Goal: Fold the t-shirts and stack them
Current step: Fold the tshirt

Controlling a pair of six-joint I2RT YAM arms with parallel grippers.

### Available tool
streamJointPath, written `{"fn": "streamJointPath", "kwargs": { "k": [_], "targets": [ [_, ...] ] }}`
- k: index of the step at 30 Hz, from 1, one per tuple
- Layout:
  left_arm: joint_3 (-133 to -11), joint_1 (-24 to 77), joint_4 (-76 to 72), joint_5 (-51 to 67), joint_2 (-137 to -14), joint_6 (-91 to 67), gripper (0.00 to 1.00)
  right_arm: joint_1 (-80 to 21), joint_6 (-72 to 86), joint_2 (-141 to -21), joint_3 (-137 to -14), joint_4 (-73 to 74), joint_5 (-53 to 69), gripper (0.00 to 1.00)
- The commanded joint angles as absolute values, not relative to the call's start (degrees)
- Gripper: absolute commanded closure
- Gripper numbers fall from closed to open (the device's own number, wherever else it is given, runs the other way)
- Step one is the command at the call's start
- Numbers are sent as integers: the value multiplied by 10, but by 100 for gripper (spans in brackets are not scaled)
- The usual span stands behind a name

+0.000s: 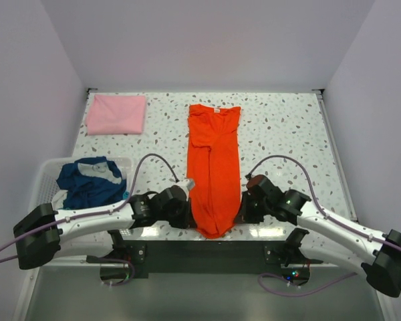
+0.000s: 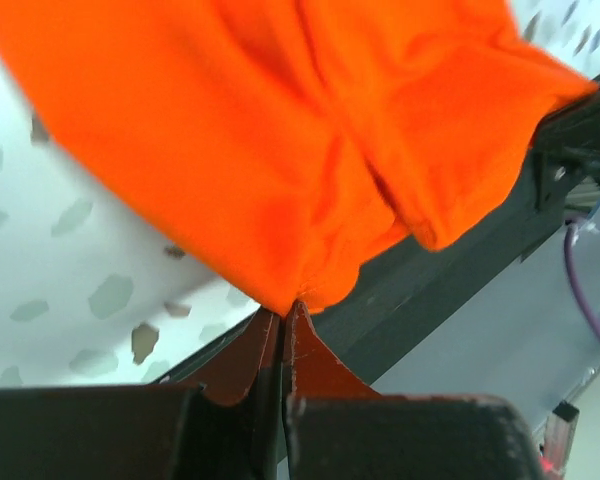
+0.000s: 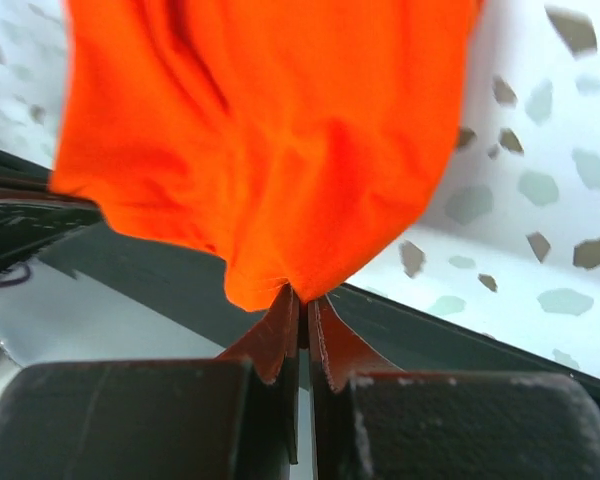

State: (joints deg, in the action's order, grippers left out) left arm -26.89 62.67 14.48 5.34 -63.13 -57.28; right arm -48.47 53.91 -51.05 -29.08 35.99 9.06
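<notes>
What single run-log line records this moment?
left gripper: shut on orange t-shirt | right gripper: shut on orange t-shirt | pink t-shirt: folded

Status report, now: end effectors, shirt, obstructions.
Left end effector shut on orange t-shirt, near end. Right end effector shut on same end. Shirt folded lengthwise into a strip. Nothing lying on it; pink t-shirt folded, far-left corner.

The orange shirt [image 1: 214,170] is soft, dull cloth with wrinkles. The pink shirt [image 1: 116,114] at the far left corner is smooth cloth. The table [image 1: 281,127] is smooth and speckled, shiny at its near edge. My fingers [image 2: 315,365] look smooth and dull.
</notes>
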Motion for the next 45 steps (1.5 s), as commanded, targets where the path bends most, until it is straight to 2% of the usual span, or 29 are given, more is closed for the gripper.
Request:
{"fn": "streamJointPath", "kwargs": {
  "k": [1, 10, 15, 28, 45],
  "targets": [
    [-334, 609, 165, 2, -648, -531, 100, -487, 504, -522, -357, 391, 27, 100],
    [-398, 514, 153, 17, -658, -468, 100, -455, 455, -573, -435, 383, -9, 100],
    [-458, 494, 168, -16, -696, -424, 100, -403, 422, -584, -476, 349, -5, 100],
    [-578, 392, 154, 18, -796, -365, 100, -321, 360, -692, -591, 295, -1, 100],
    [-670, 308, 136, 75, -939, -338, 100, -227, 337, -836, -653, 235, 84, 100]
  ]
}}
